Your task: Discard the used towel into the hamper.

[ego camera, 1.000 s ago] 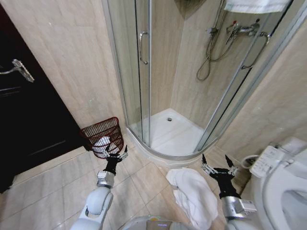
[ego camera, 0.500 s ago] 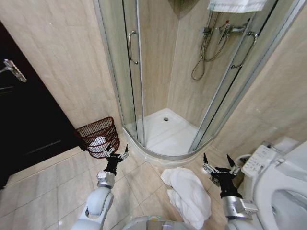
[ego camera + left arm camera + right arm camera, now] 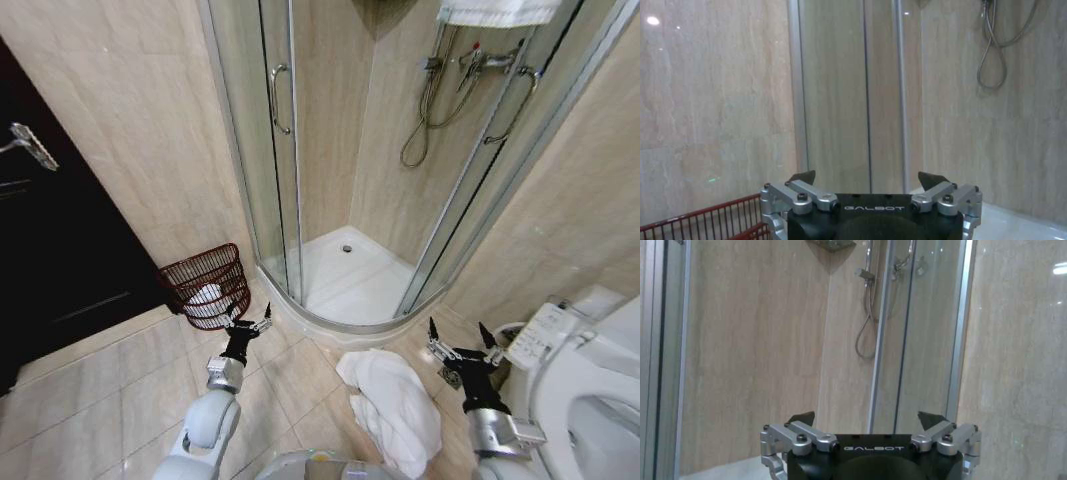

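Both grippers stand with jaws spread wide and nothing between them. The left gripper (image 3: 247, 320) is held low over the floor tiles, just in front of the hamper (image 3: 207, 284), which stands against the wall between the dark door (image 3: 50, 250) and the shower (image 3: 345, 260). Something white lies inside the hamper. The right gripper (image 3: 462, 343) hangs beside the toilet (image 3: 585, 370), near the towel (image 3: 392, 405), a crumpled white heap on the floor in front of the shower sill. Neither gripper touches the towel or the hamper. From the left wrist, the hamper's red wire rim (image 3: 703, 220) shows beside the left gripper (image 3: 867, 181).
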You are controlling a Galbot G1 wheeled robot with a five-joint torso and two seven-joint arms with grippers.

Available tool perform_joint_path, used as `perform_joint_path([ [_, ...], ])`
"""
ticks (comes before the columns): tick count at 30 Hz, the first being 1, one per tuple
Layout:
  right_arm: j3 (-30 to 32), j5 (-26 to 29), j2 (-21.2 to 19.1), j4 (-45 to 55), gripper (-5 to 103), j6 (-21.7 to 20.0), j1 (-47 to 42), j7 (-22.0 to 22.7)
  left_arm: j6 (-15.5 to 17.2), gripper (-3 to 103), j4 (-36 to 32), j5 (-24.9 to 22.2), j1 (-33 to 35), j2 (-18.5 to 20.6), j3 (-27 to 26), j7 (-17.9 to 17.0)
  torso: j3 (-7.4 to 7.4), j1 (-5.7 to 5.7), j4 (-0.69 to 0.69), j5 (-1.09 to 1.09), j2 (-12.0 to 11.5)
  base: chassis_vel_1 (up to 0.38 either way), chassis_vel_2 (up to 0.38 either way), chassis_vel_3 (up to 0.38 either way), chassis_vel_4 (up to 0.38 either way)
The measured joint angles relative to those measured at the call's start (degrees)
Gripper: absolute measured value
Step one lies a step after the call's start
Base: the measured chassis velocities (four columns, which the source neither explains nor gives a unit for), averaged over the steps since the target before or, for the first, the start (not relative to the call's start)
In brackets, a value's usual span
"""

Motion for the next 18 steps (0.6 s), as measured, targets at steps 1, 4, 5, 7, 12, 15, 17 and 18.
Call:
perform_joint_path([
  [1,0.0,0.0,0.0,0.1,100,-0.2,0.0,0.1,0.3,100,-0.2,0.0,-0.1,0.0,0.2,-0.1,0.00,0.00,0.00,0.00,0.0,0.000,0.000,0.000,0.000],
  [4,0.1,0.1,0.0,0.2,100,-0.3,0.0,0.3,0.9,100,-0.5,0.0,-0.1,-0.2,0.4,-0.3,0.00,0.00,0.00,0.00,0.0,0.000,0.000,0.000,0.000],
  [5,0.2,0.2,0.0,0.4,100,-0.4,0.0,0.3,1.2,100,-0.7,0.0,-0.1,-0.3,0.6,-0.9,0.00,0.00,0.00,0.00,0.0,0.000,0.000,0.000,0.000],
  [7,0.5,0.4,0.0,0.6,100,-0.5,-0.2,0.4,3.0,100,-1.7,0.0,-0.3,-0.7,1.1,-2.7,0.00,0.00,0.00,0.00,0.0,0.000,0.000,0.000,0.000],
  [12,0.6,0.6,0.0,0.7,100,-0.5,-0.2,0.4,5.0,100,-2.6,0.0,-0.3,-1.1,1.1,-3.1,0.00,0.00,0.00,0.00,0.0,0.000,0.000,0.000,0.000],
  [15,0.6,0.6,0.0,0.9,100,-0.5,-0.1,0.5,5.1,100,-3.3,-0.2,-0.2,-1.5,0.7,-3.4,0.20,0.27,0.00,0.01,0.5,0.000,0.000,0.000,0.000],
  [17,0.6,0.7,0.0,0.9,100,-0.5,-0.1,0.5,5.3,100,-3.4,-0.4,-0.1,-1.5,0.7,-3.4,0.34,0.39,0.00,0.00,0.7,0.000,0.000,0.000,0.000],
  [18,0.6,0.7,0.0,0.9,100,-0.5,-0.1,0.5,5.7,100,-3.4,-0.5,0.0,-1.5,0.7,-3.4,0.56,0.52,0.00,0.01,1.1,0.000,0.000,0.000,0.000],
])
